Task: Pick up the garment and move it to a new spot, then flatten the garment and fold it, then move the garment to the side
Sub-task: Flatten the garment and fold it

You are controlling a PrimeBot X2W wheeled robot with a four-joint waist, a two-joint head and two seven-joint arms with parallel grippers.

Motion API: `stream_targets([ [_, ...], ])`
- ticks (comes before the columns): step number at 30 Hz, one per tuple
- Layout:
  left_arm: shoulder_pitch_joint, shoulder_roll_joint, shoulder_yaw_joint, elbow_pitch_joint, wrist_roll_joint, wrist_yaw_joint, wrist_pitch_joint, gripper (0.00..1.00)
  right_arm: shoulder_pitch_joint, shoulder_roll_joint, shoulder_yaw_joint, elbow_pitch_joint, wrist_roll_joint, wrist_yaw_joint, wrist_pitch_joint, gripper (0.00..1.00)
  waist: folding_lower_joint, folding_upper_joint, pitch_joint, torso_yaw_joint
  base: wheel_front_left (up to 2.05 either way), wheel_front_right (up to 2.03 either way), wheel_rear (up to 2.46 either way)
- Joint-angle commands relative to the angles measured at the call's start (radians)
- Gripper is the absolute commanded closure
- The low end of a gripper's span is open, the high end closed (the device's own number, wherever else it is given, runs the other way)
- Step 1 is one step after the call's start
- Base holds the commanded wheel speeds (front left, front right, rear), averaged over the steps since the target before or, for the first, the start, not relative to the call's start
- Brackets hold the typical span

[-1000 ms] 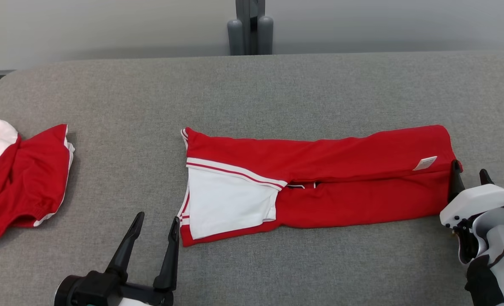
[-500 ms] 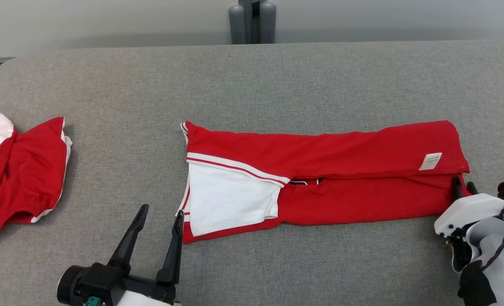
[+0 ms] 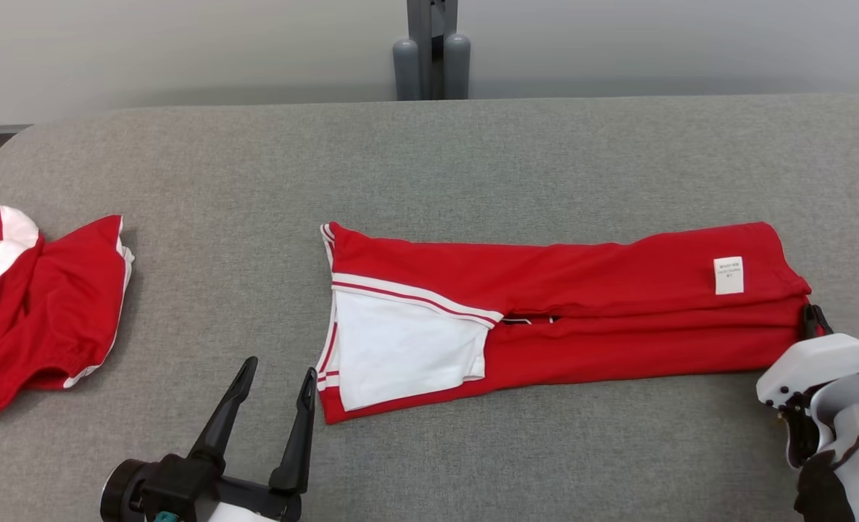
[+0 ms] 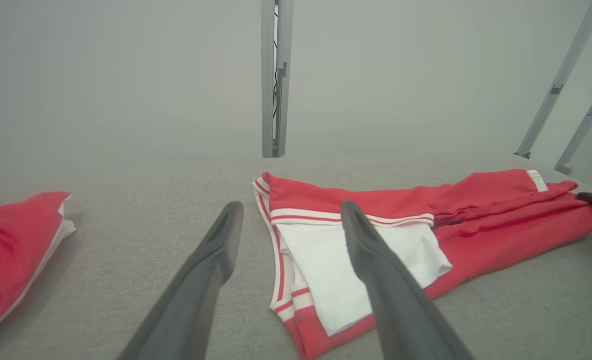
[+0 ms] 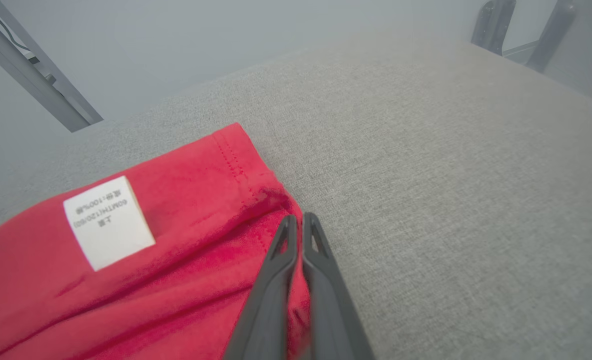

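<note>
The garment (image 3: 581, 290) is a red shirt with white trim, folded into a long strip across the grey padded table (image 3: 472, 159). A white label (image 3: 728, 275) sits near its right end. My right gripper (image 3: 812, 313) is at that right end, and in the right wrist view my right gripper (image 5: 299, 216) is shut on the hem of the garment (image 5: 176, 260) beside the label (image 5: 108, 222). My left gripper (image 3: 280, 366) stands open just left of the strip's near left corner. In the left wrist view my left gripper (image 4: 291, 205) holds nothing, with the garment (image 4: 475, 240) lying ahead.
A second red and white garment (image 3: 38, 312) lies bunched at the table's left edge, also seen as the red heap (image 4: 11, 255). A grey post (image 3: 430, 65) stands behind the far edge. Bare table surrounds the strip.
My right gripper has shut on the garment's right end, and that end has shifted slightly. The head camera has moved a little. My left gripper stays open in the same place.
</note>
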Motion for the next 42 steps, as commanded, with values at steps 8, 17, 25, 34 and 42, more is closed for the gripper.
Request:
stream_targets([
  [8, 0.011, 0.003, -0.011, 0.003, 0.016, -0.010, -0.004, 0.00, 0.024, -0.043, -0.020, -0.015, 0.046, -0.001, -0.007, 0.00, 0.0000, 0.0000, -0.013, -0.023, 0.00, 0.00, 0.00],
  [17, -0.011, 0.014, -0.019, -0.009, 0.022, -0.018, -0.004, 0.00, 0.037, -0.001, -0.004, -0.147, 0.082, 0.000, -0.006, 0.00, 0.0000, 0.0000, 0.014, -0.015, 0.00, 0.00, 0.00],
  [25, -0.020, 0.020, -0.022, -0.014, 0.020, -0.022, -0.004, 0.00, 0.014, -0.001, -0.072, -0.009, 0.007, 0.000, -0.001, 0.00, 0.0000, 0.0000, 0.026, 0.008, 0.00, 0.00, 0.00],
  [34, -0.025, 0.026, -0.025, -0.020, 0.017, -0.024, -0.004, 0.00, -0.007, 0.000, -0.208, 0.020, -0.108, 0.000, 0.017, 0.50, 0.0000, 0.0000, 0.041, 0.019, 0.00, 0.00, 0.00],
  [42, -0.032, 0.027, -0.026, -0.021, 0.014, -0.024, -0.004, 0.00, -0.019, 0.001, -0.261, 0.049, -0.160, -0.002, 0.021, 1.00, 0.0000, 0.0000, 0.052, 0.021, 0.00, 0.00, 0.00],
])
